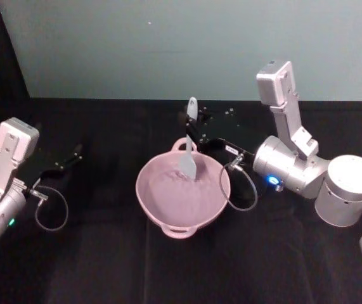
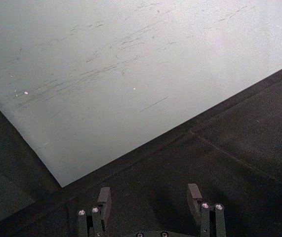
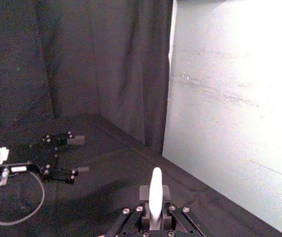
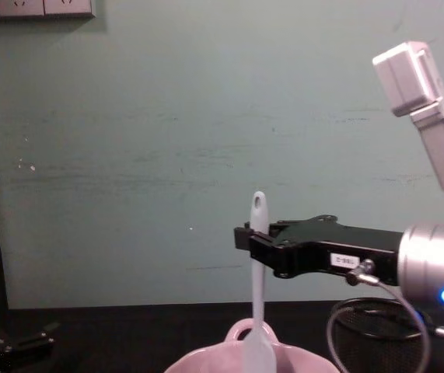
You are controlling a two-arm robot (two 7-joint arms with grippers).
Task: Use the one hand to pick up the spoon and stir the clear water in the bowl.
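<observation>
The pale pink bowl (image 1: pixel 144 190) sits mid-table, and its rim also shows in the chest view (image 4: pixel 206 359). The white spoon (image 1: pixel 189 149) stands nearly upright over it, holed handle end up and scoop end down inside the bowl. My right gripper (image 1: pixel 190 131) reaches in from the right and is shut on the spoon's handle (image 4: pixel 257 295) below the hole. In the right wrist view the handle (image 3: pixel 155 190) sticks up between the shut jaws. My left gripper (image 1: pixel 76 152) rests at the table's left with its fingers (image 2: pixel 104 196) apart and nothing between them.
A black cloth covers the table (image 1: pixel 104 266), with a pale green wall (image 1: pixel 168 44) behind it. A black wire-mesh cup (image 4: pixel 385 342) stands behind my right wrist. A looped cable (image 1: pixel 247 190) hangs from the right gripper beside the bowl.
</observation>
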